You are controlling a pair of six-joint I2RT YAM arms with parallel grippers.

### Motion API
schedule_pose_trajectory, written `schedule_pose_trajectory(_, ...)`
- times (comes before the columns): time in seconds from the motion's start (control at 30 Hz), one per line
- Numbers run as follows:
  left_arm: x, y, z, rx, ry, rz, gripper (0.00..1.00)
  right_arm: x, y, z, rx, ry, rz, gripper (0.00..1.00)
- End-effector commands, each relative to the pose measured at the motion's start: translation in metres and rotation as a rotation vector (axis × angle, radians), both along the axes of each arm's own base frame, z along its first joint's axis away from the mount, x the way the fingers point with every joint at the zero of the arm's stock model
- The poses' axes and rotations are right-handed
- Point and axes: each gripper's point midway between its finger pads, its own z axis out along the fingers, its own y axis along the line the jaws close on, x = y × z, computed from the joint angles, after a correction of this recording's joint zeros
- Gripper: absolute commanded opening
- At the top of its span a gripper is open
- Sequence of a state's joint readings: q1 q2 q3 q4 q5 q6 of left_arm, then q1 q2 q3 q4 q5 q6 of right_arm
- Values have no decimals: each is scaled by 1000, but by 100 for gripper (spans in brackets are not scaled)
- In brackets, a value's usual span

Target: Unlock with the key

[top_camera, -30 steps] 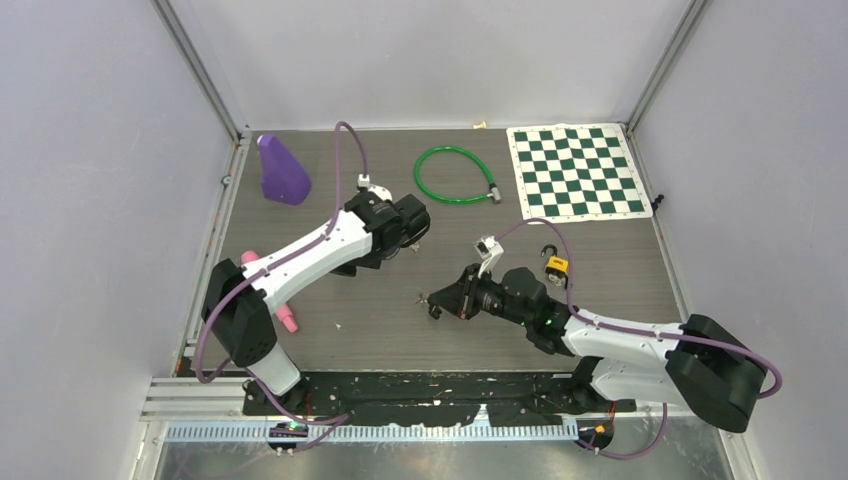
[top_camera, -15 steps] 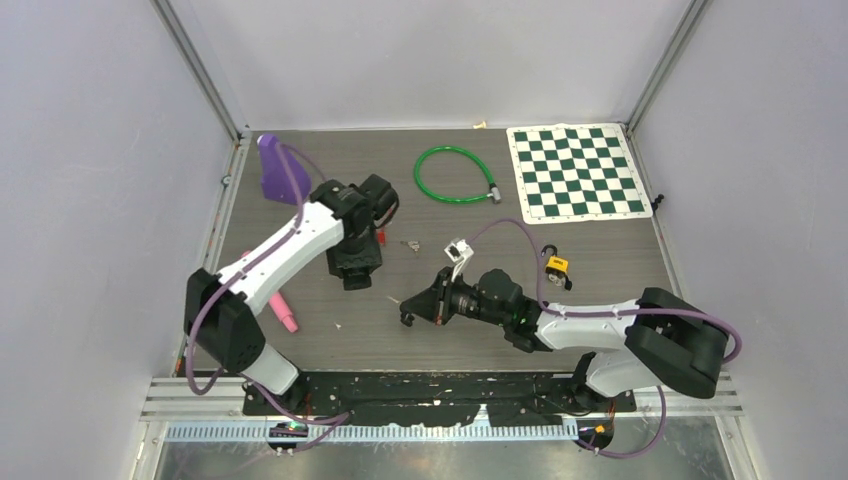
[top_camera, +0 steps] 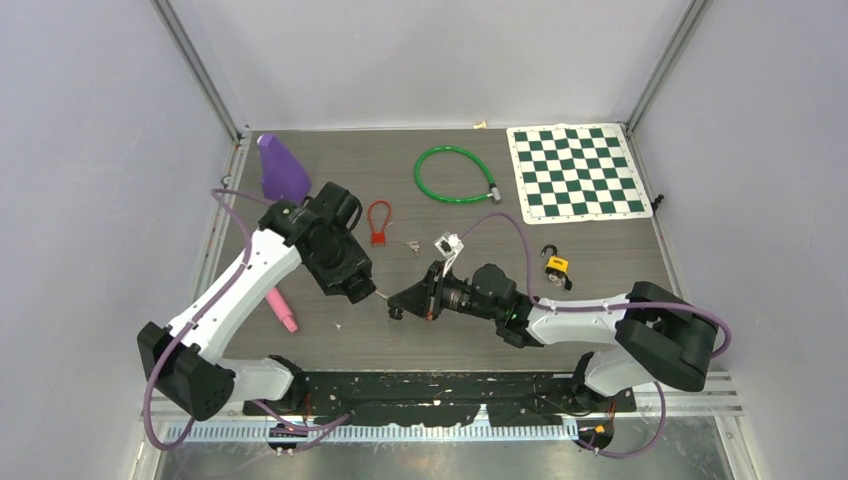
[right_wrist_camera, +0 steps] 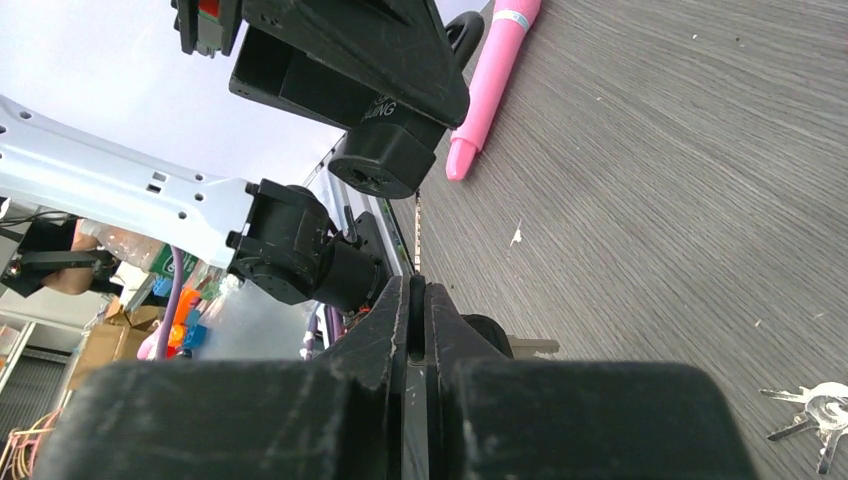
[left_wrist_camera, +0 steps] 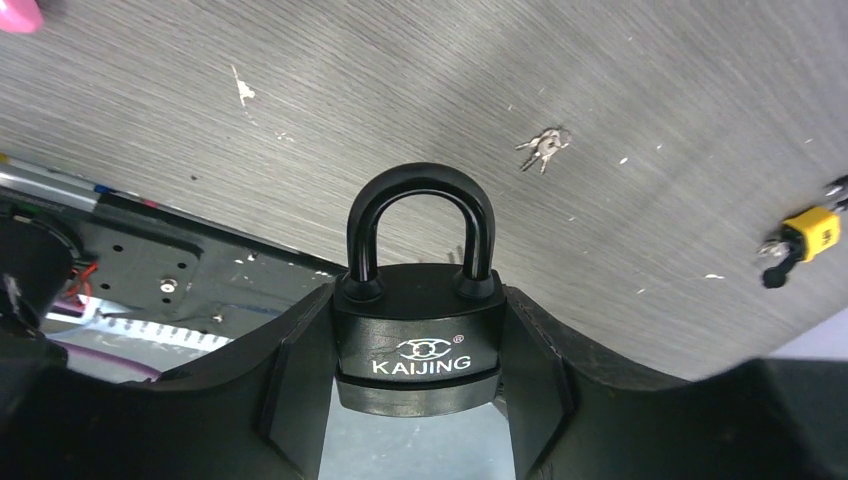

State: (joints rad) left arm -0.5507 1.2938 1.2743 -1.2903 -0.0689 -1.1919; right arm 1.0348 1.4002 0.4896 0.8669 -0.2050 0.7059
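**Top external view.**
- Left gripper: now front-left of centre. It has turned and shifted a little forward, with its jaws set partway apart around a dark load.
- Right gripper: has moved leftward to meet it. The two tips face each other, near but apart.
- Red lock: uncovered by the left arm's move and lying flat.
- Bunch of keys: lies just beside the red lock.
- Yellow padlock, green cable lock, chequered mat, purple object and pink marker: all unmoved.

**Left wrist view.**
- Black padlock: marked KAIJING and clamped by its body between both fingers. The shackle points away from the wrist and is closed. It is held off the table.

**Right wrist view.**
- Right gripper's fingers: pressed almost together.
- Key: a sliver of grey metal shows at the side of the fingers. It is judged to be the key, pinched flat, and its blade cannot be clearly made out.
- Black padlock: its underside hangs ahead and above, with the round keyway facing this camera.

**Assessment.** Lock and key have been brought face to face. Insertion is not yet made. The next move calls for fine alignment of the blade with the keyway, and a small angular error would jam the tip on the lock's face.
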Motion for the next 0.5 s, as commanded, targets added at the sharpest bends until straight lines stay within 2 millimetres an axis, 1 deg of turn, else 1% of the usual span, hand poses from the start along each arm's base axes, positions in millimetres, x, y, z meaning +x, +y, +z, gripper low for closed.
schedule_pose_trajectory(0.0, 12, -8, 21, -122, -87, 110, 0, 0, 14, 47, 117, -103, 38, 5)
schedule_pose_trajectory(0.23, 27, 7, 29, -136, -146, 213, 0, -3, 23, 57, 126, -121, 85, 6)
schedule_pose_trajectory(0.37, 37, 12, 39, -144, -167, 230, 0, 1, 24, 58, 119, -134, 81, 5)
schedule_pose_trajectory(0.47, 42, 13, 45, -147, -180, 232, 0, 7, 22, 65, 127, -152, 72, 6)
